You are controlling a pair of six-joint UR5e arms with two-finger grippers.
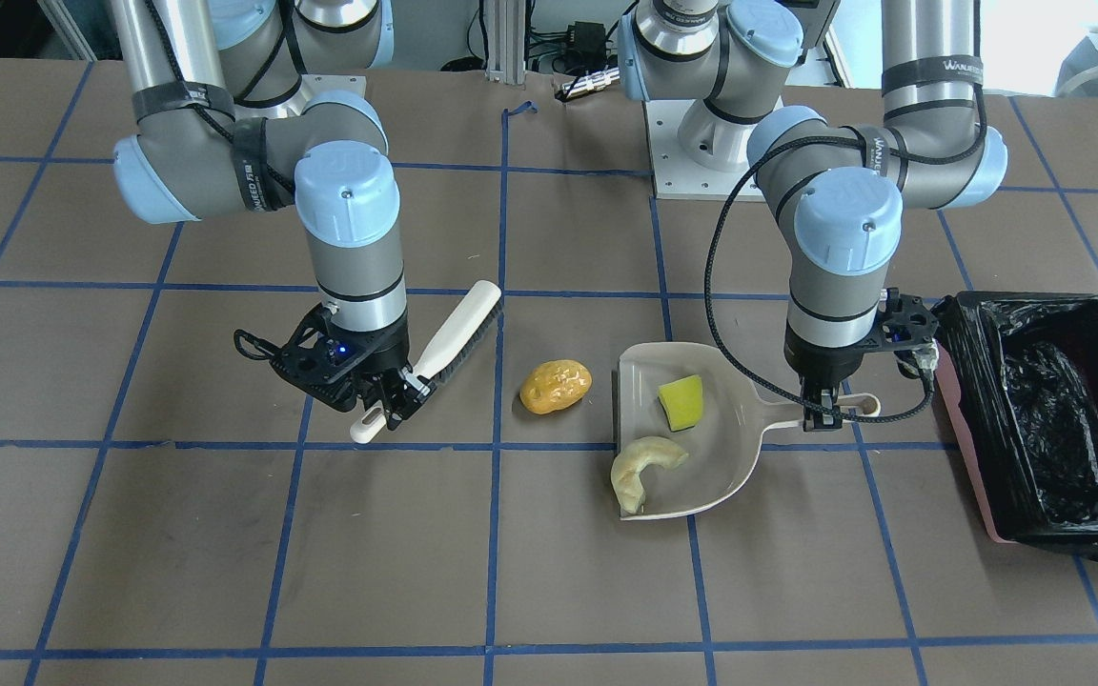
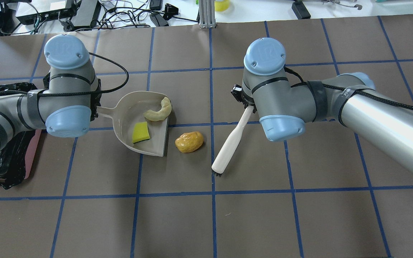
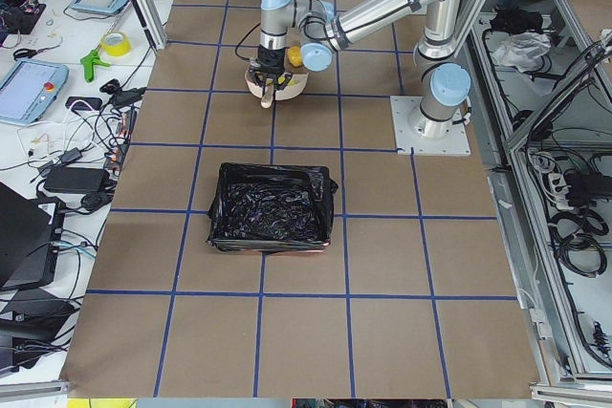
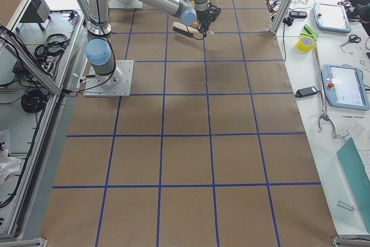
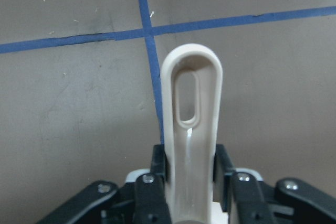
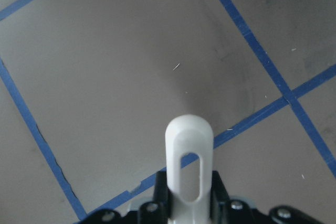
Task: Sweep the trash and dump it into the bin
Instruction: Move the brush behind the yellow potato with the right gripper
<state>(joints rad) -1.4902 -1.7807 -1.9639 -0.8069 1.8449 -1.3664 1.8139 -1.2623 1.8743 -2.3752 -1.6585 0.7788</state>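
The left gripper (image 1: 823, 417) pinches the dustpan (image 1: 722, 429) by its handle, right of centre; the right gripper (image 1: 395, 405) clamps the brush (image 1: 458, 329). Sponge (image 1: 681, 402) and crescent (image 1: 640, 467) lie in the dustpan, potato (image 1: 556, 386) beside its mouth, bin (image 1: 976, 472) far right.

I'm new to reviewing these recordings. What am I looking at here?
Two robot arms work at a table. Two pictures look down from front and behind, two from the table's ends, two from wrist cameras. The left gripper is shut on the handle of the beige dustpan, the right gripper on a white brush. A yellow-green sponge chunk lies in the dustpan, a cream crescent at its open edge, an orange lump on the table beside it. The black-lined bin stands at the robot's left.
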